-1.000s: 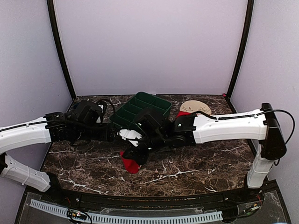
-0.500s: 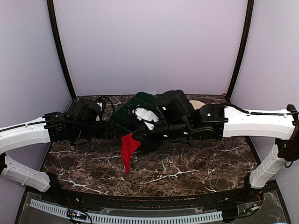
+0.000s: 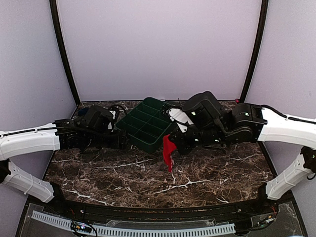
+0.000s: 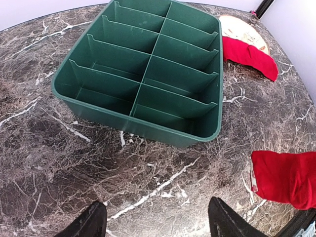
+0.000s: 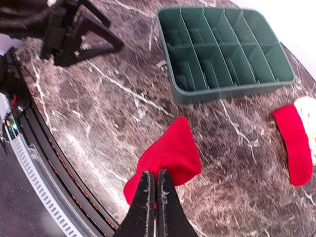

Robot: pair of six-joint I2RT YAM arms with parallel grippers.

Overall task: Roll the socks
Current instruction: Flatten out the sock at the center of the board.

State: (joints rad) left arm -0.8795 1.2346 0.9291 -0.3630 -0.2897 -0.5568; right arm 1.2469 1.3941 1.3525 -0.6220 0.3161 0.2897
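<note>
At mid-frame from above, my right pincer (image 3: 174, 139) clenches the bright red fabric sock (image 3: 168, 150), hanging long-axis down. Its flat red mate (image 5: 295, 143) lies at my wrist view's right edge, nearest this arm. My left pincer (image 4: 158, 217) gapes empty.

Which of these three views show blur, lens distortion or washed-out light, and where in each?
Top external view: soft, even light, no hard shadows, the hanging sock sharp. Left wrist view: the wide lens bows the table edge; the left fingers look dark and soft. Right wrist view: the shut right fingers are blurred close up; the top right corner washes out white.
</note>
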